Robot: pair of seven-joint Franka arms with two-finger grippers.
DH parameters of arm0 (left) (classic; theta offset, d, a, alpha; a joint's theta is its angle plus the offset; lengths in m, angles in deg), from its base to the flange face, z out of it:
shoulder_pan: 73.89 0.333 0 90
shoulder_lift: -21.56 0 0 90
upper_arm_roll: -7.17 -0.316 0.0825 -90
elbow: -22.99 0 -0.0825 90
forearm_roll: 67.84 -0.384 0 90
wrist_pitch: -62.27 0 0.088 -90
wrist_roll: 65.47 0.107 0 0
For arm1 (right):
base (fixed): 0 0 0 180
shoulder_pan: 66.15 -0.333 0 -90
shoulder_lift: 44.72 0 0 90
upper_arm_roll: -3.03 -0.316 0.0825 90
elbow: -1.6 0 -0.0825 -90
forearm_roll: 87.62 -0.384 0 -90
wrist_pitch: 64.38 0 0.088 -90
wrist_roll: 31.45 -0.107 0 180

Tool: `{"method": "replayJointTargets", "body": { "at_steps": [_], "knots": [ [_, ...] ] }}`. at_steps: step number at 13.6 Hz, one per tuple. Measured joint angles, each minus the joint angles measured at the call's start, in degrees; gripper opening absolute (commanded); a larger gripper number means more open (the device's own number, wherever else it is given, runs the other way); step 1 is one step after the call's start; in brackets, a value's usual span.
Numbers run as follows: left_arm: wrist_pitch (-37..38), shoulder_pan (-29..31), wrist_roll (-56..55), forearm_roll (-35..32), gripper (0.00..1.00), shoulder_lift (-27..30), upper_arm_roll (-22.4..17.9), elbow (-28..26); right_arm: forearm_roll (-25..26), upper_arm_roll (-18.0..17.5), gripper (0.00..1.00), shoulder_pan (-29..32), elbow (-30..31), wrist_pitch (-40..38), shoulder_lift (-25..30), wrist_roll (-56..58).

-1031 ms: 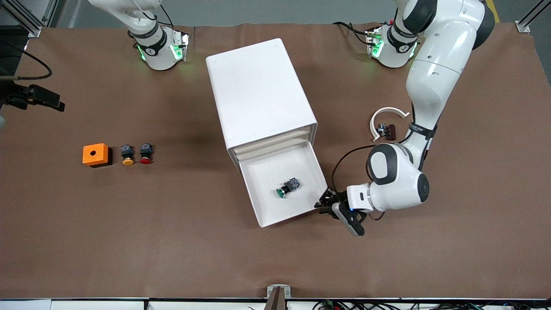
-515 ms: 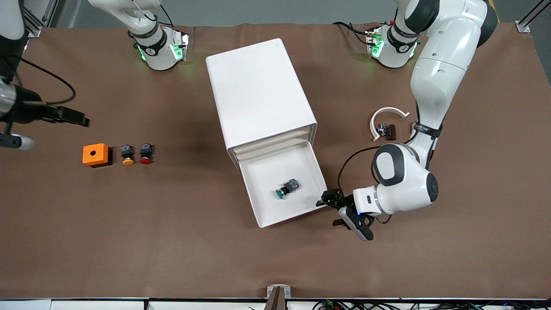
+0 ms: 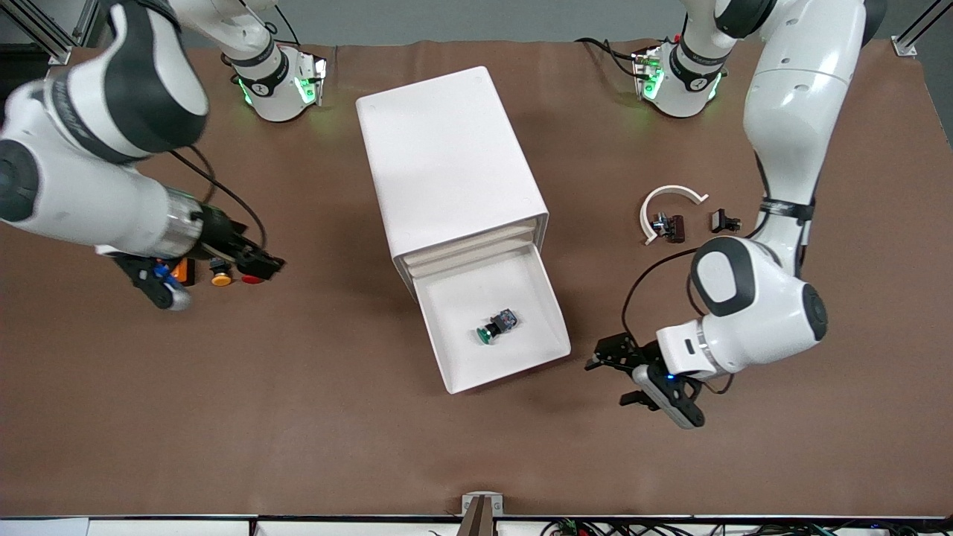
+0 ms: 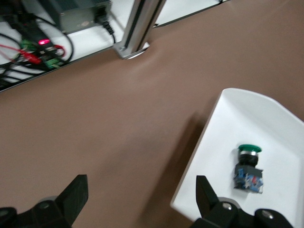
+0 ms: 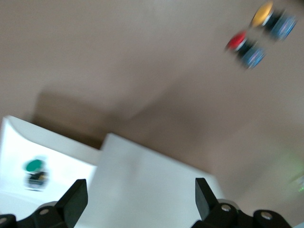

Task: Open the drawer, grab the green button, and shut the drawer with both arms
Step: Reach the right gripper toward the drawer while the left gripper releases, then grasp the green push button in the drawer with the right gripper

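No readable writing or brand shows on any item. The button [image 3: 496, 326] lies on its side in the pulled-out drawer [image 3: 547, 301], green cap toward the front camera & the right arm's end, black body toward the cabinet [image 3: 447, 160]. Left tool [image 3: 614, 372], fingers spread & empty, sits over bare table [image 3: 298, 417] just beside the drawer's corner, apart from the button; right tool [image 3: 257, 262], also spread, hangs over the red button [image 3: 252, 280] & yellow button [image 3: 221, 280], well apart.

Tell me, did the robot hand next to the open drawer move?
Yes. The left gripper, open, has backed off the drawer corner toward the left arm's end of the table.
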Motion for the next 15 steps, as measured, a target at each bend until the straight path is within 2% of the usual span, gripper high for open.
{"method": "replayJointTargets", "body": {
  "at_steps": [3,5,9,13,15],
  "knots": [
    [2.1,0.7,-6.5,-4.9,1.0,1.9,-0.8,-0.1,-3.8,-0.1,1.0,-3.4,-12.7,1.4,-11.0,-15.6],
    [3.4,0.9,-10.9,-9.5,1.0,3.0,-1.6,-0.1,-5.6,-0.2,1.0,-5.8,-18.5,5.4,-16.3,-21.7],
    [7.9,1.1,-25.3,-24.2,1.0,7.1,-1.8,-0.1,-5.7,-0.1,1.0,-10.4,-21.1,10.6,-19.6,-26.3],
    [16.0,2.4,-35.3,-28.0,1.0,13.5,-2.1,0.0,-5.7,0.6,1.0,-13.5,-21.4,18.4,-22.6,-30.3],
    [21.0,3.1,-39.1,-32.1,1.0,17.1,-2.2,0.0,-5.7,3.1,1.0,-16.5,-21.8,21.5,-25.0,-32.7]
  ]
}}
